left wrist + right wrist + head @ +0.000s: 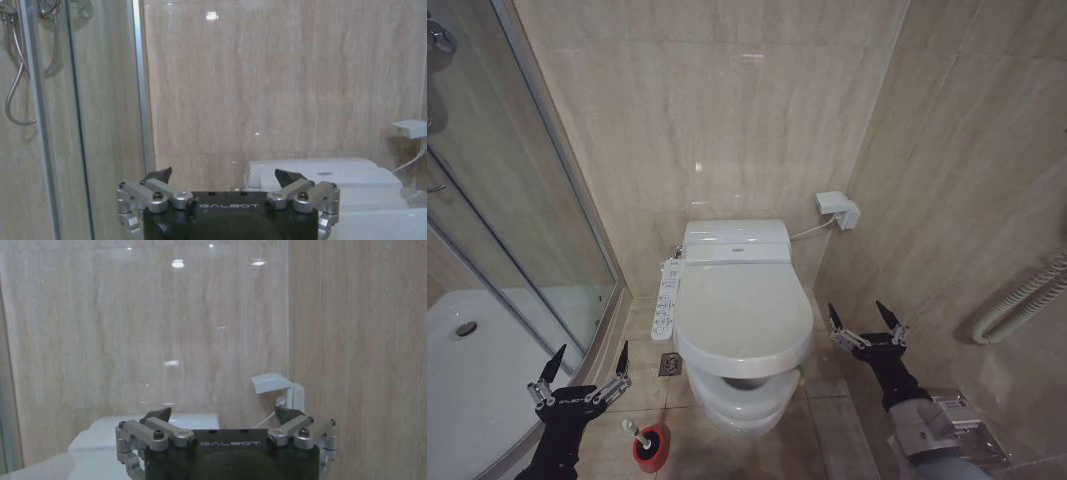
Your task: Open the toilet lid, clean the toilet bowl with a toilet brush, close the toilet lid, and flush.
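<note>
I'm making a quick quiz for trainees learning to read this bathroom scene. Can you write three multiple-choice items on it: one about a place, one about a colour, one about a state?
1. Where does the slim white-handled toilet brush stand?
A. On the floor by the robot's left gripper
B. On top of the tank
C. Inside the shower tray

2. What colour is the small round holder cup?
A. Blue
B. Red
C. Green

3. What state is the large smooth white plastic toilet lid in?
A. Raised against the tank
B. Removed
C. Slightly raised

Answers:
1 A: the brush sits in its cup on the tiles, just beside the left gripper.
2 B: the cup is plainly red.
3 C: the lid is slightly raised over the white ceramic toilet bowl, and the right gripper waits beside it, jaws spread.
</note>
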Robot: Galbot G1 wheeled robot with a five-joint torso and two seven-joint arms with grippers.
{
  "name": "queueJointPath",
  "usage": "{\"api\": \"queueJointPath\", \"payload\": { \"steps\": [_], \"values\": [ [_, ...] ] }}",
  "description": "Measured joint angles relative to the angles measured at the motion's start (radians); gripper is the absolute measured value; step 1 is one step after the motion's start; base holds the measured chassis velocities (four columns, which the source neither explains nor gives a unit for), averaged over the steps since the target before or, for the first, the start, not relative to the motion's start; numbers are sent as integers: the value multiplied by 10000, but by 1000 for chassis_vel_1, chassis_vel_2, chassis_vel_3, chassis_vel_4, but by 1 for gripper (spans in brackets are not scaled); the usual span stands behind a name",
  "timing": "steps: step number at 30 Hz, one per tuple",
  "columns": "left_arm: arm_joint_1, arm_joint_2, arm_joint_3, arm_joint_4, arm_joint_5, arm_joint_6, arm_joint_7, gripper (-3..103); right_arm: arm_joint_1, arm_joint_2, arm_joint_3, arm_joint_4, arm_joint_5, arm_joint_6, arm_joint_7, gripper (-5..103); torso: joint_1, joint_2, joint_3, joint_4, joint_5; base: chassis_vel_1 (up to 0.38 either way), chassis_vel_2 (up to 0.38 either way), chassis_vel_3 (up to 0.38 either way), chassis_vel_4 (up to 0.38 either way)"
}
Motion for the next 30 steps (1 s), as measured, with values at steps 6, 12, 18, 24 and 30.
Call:
{"api": "queueJointPath", "payload": {
  "steps": [6,12,18,24,30],
  "values": [
    [0,0,0,0,0,0,0,100,-41,7,-7,99,-4,22,37,100,0,0,0,0,0,0,0,0,0],
    [1,0,0,0,0,0,0,100,-173,63,-88,156,-143,207,32,100,0,0,0,0,1,0,0,0,0],
    [0,0,0,0,0,0,0,100,-346,278,-287,314,-425,360,70,100,0,0,0,-1,0,0,0,0,0],
    [0,0,0,0,0,0,0,100,-347,313,-283,272,-487,334,47,100,0,0,0,-1,1,0,0,0,0],
    [0,0,1,0,0,0,0,100,-343,314,-277,261,-491,305,42,100,0,0,0,0,1,0,0,0,0]
  ]
}}
